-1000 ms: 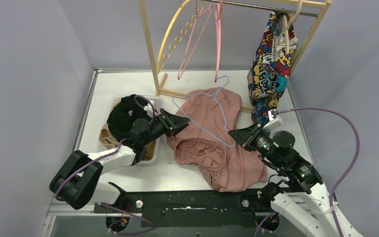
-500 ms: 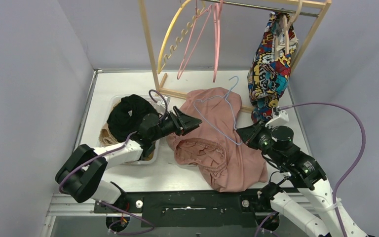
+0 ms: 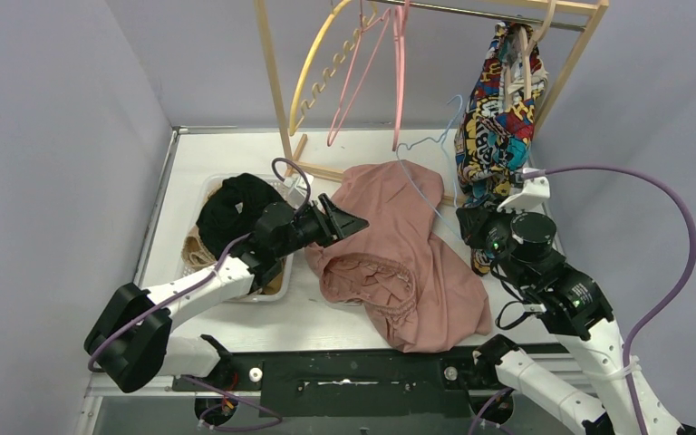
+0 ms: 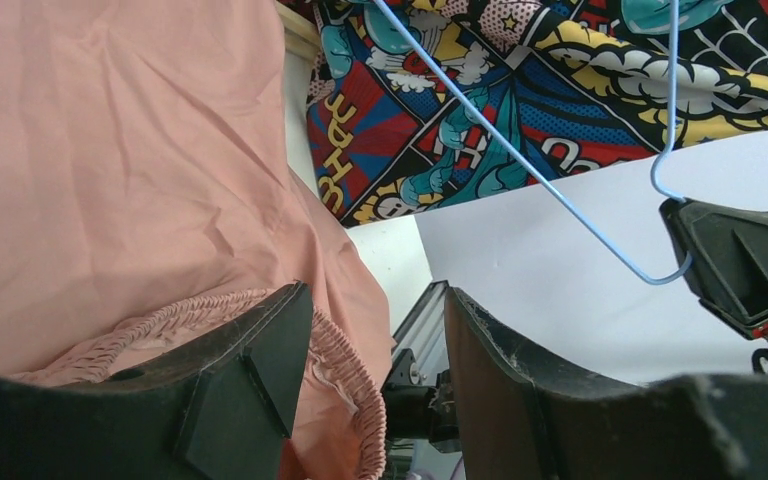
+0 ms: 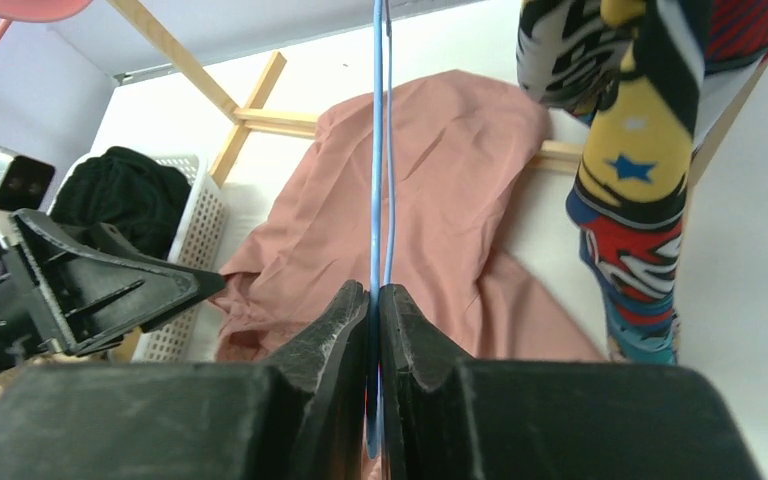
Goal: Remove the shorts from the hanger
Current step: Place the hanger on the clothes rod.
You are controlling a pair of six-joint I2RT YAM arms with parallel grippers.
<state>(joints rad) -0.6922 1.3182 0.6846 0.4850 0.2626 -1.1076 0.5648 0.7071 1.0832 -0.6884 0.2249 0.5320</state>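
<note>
The dusty pink shorts lie spread on the table, their gathered waist toward the front; they also show in the left wrist view and the right wrist view. My right gripper is shut on a thin blue wire hanger, holding it lifted clear of the shorts, also in the right wrist view. My left gripper is open and empty well above the left part of the pink shorts. Black shorts and beige ones lie in a white basket.
A wooden clothes rack stands at the back with pink hangers and a yellow hanger. Comic-print shorts hang on its right end, close above my right gripper.
My right gripper has lifted the blue hanger up and back to the right, off the pink shorts. My left gripper has moved a little toward the shorts and stays open.
</note>
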